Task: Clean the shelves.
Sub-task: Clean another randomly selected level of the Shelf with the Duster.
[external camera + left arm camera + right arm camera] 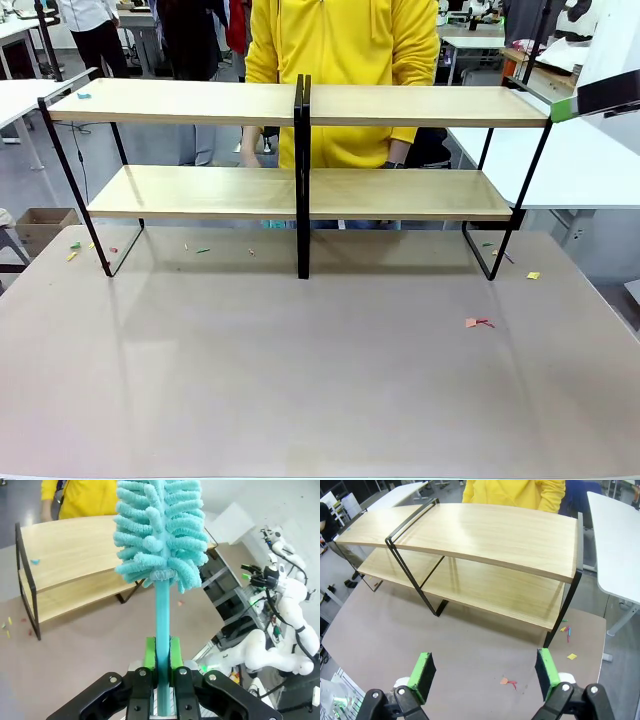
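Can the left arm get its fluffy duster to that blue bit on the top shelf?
Probably yes. The left gripper is shut on the duster, the blue scrap lies in the open on the top board of the shelves, and nothing stands between them.

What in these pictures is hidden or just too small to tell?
- Left wrist view: the duster in the left gripper hides part of the shelves; its handle runs off the bottom edge.
- Front view: the blue bit on the top board and the scraps on the table are too small to identify.
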Robot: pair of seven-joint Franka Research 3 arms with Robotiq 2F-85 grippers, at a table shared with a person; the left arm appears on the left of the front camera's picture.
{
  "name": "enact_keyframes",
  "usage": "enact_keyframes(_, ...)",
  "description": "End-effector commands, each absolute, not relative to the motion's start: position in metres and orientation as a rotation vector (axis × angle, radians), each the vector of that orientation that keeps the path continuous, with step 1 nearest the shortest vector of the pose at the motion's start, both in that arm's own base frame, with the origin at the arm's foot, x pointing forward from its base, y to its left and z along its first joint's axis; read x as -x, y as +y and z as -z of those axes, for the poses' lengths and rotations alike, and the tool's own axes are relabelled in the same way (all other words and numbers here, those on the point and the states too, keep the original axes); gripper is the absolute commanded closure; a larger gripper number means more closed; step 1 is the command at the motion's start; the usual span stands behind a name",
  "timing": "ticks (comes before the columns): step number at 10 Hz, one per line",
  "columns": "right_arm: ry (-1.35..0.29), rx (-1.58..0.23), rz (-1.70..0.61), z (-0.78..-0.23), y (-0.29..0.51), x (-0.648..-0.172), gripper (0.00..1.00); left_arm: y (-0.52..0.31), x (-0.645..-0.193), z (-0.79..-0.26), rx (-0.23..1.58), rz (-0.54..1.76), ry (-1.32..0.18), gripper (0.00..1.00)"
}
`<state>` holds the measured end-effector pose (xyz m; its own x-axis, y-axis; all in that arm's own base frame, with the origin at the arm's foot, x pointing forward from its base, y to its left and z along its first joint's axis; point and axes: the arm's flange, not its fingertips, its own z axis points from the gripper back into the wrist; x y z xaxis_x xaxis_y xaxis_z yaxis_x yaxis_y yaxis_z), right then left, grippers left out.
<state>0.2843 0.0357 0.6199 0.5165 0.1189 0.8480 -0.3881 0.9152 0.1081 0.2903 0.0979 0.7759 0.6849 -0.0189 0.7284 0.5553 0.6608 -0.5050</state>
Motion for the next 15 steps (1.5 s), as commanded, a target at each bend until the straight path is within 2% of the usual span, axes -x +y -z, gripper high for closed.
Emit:
enact_keyframes(1,-0.985,-0.306,-0.31,-0.62,0.035,-0.284,0.0,0.103,-0.291,-0.774,0.816,0.367,-0.761,0.87)
enact_keyframes(2,-0.985,-0.306,-0.31,-0.62,0.035,-0.284,0.0,0.079,-0.29,-0.77,0.814,0.48,-0.621,0.87)
enact_keyframes(3,-0.985,-0.306,-0.31,-0.62,0.035,-0.284,0.0,0.051,-0.297,-0.762,0.74,0.49,-0.511,0.87)
enact_keyframes(5,-0.985,-0.306,-0.31,-0.62,0.035,-0.284,0.0,0.006,-0.308,-0.744,0.646,0.553,-0.391,0.87)
enact_keyframes(7,-0.985,-0.306,-0.31,-0.62,0.035,-0.284,0.0,-0.011,-0.315,-0.726,0.521,0.472,-0.314,0.87)
enact_keyframes(10,-0.985,-0.306,-0.31,-0.62,0.035,-0.284,0.0,-0.004,-0.323,-0.702,0.324,0.289,-0.368,0.87)
enact_keyframes(15,-0.985,-0.306,-0.31,-0.62,0.035,-0.284,0.0,0.02,-0.32,-0.699,0.113,0.117,-0.457,0.87)
